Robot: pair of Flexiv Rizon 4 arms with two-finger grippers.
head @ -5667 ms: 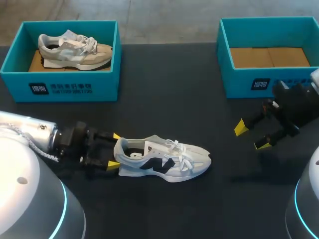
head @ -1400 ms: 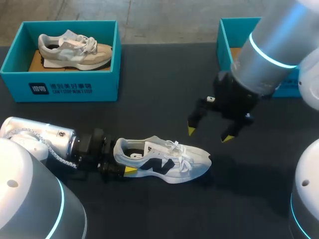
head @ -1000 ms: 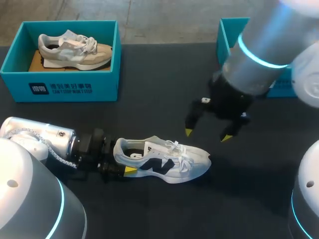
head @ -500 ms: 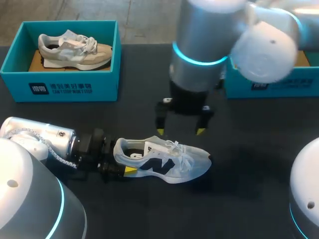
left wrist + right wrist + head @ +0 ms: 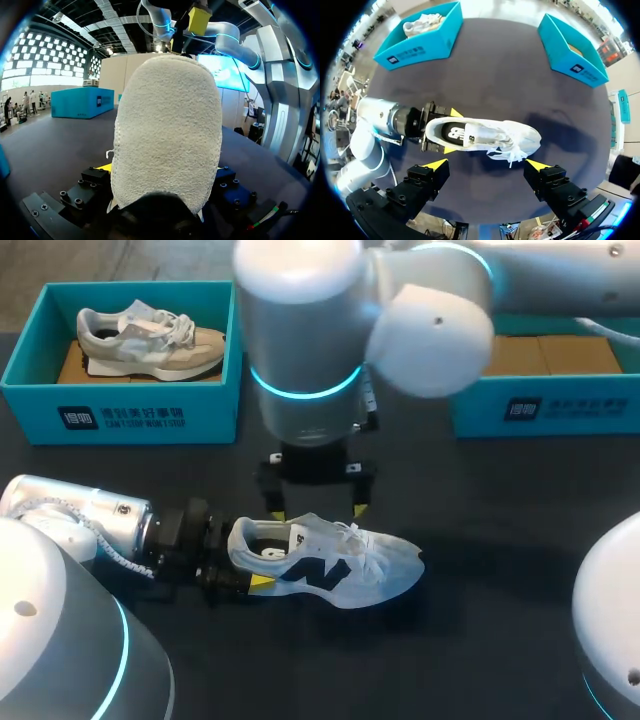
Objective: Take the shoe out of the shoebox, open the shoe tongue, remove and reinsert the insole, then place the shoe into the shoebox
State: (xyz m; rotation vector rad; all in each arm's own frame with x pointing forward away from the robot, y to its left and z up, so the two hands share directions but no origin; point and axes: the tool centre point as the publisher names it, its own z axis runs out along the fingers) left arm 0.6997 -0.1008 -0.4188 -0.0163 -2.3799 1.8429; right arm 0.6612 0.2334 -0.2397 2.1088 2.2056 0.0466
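Observation:
A white shoe with a dark logo lies on its sole on the black table, toe to the right. My left gripper is at its heel with a yellow fingertip pressed on each side, shut on the heel; in the left wrist view the heel fills the space between the fingers. My right gripper hangs open just above the shoe's far side, over the laces and collar. In the right wrist view the shoe lies ahead of the right gripper, its opening and insole showing.
A teal shoebox at the back left holds a beige shoe. A second teal shoebox at the back right shows only its cardboard floor. My right arm crosses above the table's middle.
My right arm has swung left from near the right box, and its open gripper has come down over the shoe. The left gripper has moved right, onto the heel, and the shoe has stayed put.

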